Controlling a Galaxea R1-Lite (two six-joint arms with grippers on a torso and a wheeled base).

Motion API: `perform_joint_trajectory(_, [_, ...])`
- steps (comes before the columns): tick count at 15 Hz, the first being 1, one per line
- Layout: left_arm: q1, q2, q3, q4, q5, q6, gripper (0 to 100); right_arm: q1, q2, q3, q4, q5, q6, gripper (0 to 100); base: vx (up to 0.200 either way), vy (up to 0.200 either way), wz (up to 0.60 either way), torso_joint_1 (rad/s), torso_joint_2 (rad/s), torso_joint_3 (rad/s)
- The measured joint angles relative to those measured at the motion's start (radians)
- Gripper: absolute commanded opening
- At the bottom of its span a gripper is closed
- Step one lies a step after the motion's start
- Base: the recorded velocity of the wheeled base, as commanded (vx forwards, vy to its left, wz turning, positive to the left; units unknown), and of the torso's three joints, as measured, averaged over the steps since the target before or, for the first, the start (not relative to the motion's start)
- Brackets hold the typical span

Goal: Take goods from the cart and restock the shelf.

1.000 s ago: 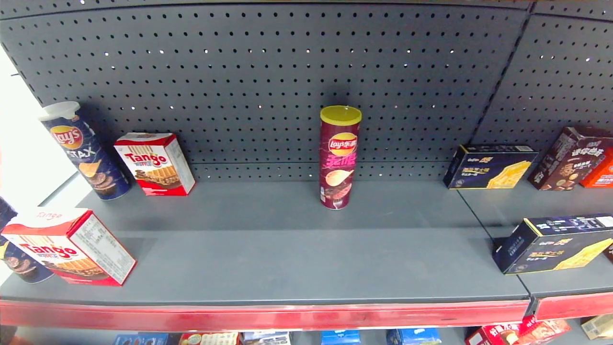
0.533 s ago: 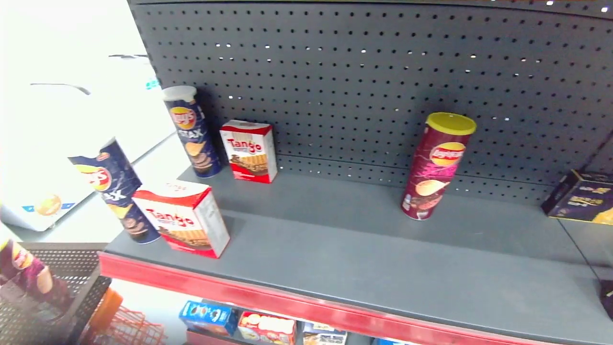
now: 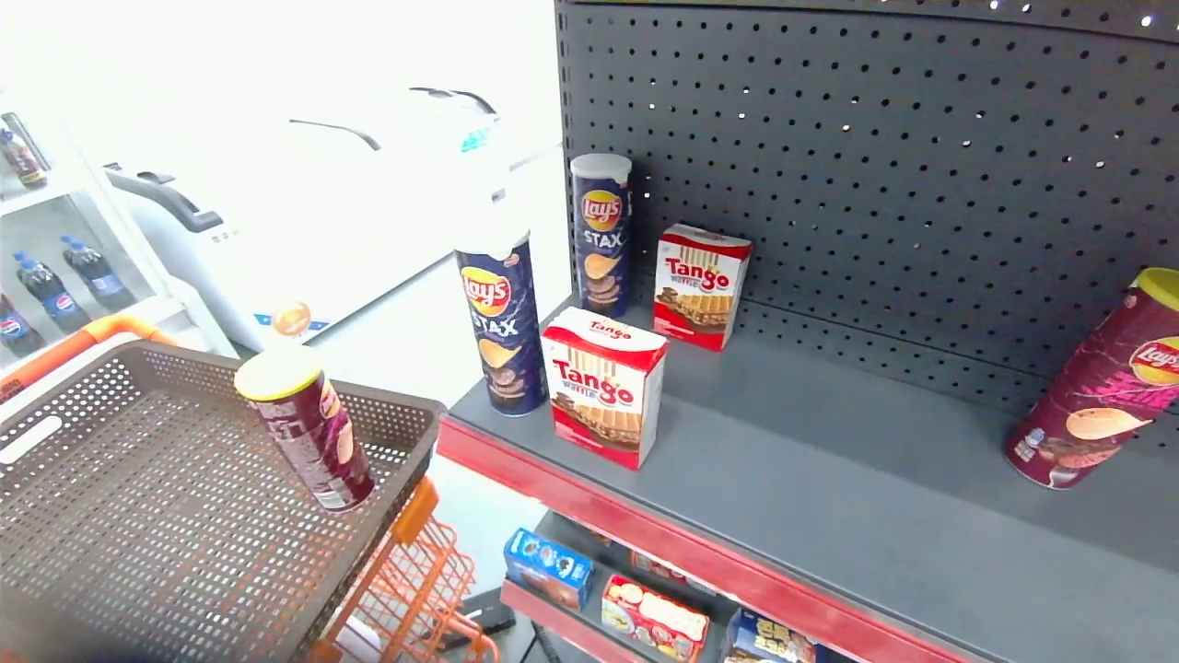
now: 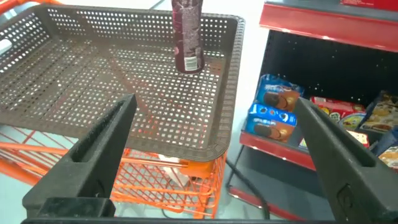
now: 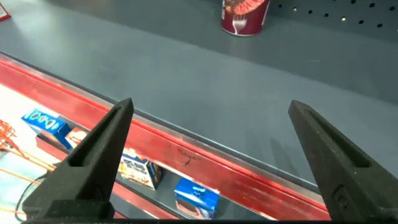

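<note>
The grey shelf [image 3: 829,497] has a red front lip [image 3: 645,543] and a dark pegboard back [image 3: 875,166]. At its left end stand two navy chip canisters [image 3: 502,322] and two red-and-white wafer boxes [image 3: 603,387], one pair near the front lip and the other against the pegboard. Blue biscuit packs [image 4: 273,115] lie on the lower shelf under the lip. A white chest freezer [image 3: 304,212] and a cooler with drink bottles [image 3: 55,285] stand behind. Just left of the shelf end is the brown mesh cart basket [image 3: 110,497] on its orange wire frame [image 3: 414,580]. In the basket a maroon canister [image 3: 309,428] with a yellow lid stands on its base close to a basket wall. The left gripper [image 4: 214,101] hangs with its fingers spread wide above the basket's near corner. The canister is ahead of it and well apart, with the mesh floor between them. A second maroon canister [image 3: 1096,387] stands on the shelf near the pegboard. The right gripper [image 5: 211,106], also spread wide and holding nothing, hangs over the red lip. That canister is well ahead of it, across bare shelf.
</note>
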Motion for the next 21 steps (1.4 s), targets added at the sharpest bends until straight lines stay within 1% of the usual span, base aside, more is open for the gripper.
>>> perform_joint_trajectory(6, [0.0,0.0,0.0,0.0,-0.001,0.002,100,0.0,0.0,0.0,0.001,-0.001,0.0,100,0.0,0.0,0.0,0.0,0.0,0.0])
perform_joint_trajectory(8, [0.0,0.0,-0.008,-0.002,0.019,-0.006,100,0.0,0.0,0.001,0.0,-0.001,0.0,100,0.0,0.0,0.0,0.0,0.0,0.0])
perform_joint_trajectory(9, [0.001,0.003,-0.028,0.002,0.032,-0.007,100,0.0,0.0,0.001,0.0,-0.001,0.0,100,0.0,0.0,0.0,0.0,0.0,0.0])
perform_joint_trajectory(11, [0.0,0.039,-0.1,0.031,0.053,-0.007,100,0.0,0.0,0.0,0.0,-0.001,0.0,100,0.0,0.0,0.0,0.0,0.0,0.0])
perform_joint_trajectory(13, [-0.001,0.154,-0.196,0.047,0.074,-0.007,100,0.0,0.0,0.0,0.0,-0.001,0.0,100,0.0,0.0,0.0,0.0,0.0,0.0])
perform_joint_trajectory(15, [-0.008,0.304,-0.274,0.037,0.089,-0.004,100,0.0,0.0,0.0,0.0,-0.001,0.0,100,0.0,0.0,0.0,0.0,0.0,0.0])
perform_joint_trajectory(17, [-0.023,0.473,-0.328,-0.022,0.109,0.012,100,0.0,0.0,0.0,0.0,-0.001,0.0,100,0.0,0.0,0.0,0.0,0.0,0.0])
perform_joint_trajectory(18, [-0.028,0.551,-0.344,-0.067,0.117,0.021,100,0.0,0.0,0.0,0.0,0.0,0.0,100,0.0,0.0,0.0,0.0,0.0,0.0])
perform_joint_trajectory(19, [-0.032,0.632,-0.353,-0.119,0.122,0.033,100,0.0,0.0,0.0,0.0,-0.001,0.0,100,0.0,0.0,0.0,0.0,0.0,0.0])
perform_joint_trajectory(21, [-0.032,0.763,-0.341,-0.266,0.126,0.05,100,0.0,0.0,0.0,0.0,-0.001,0.0,100,0.0,0.0,0.0,0.0,0.0,0.0])
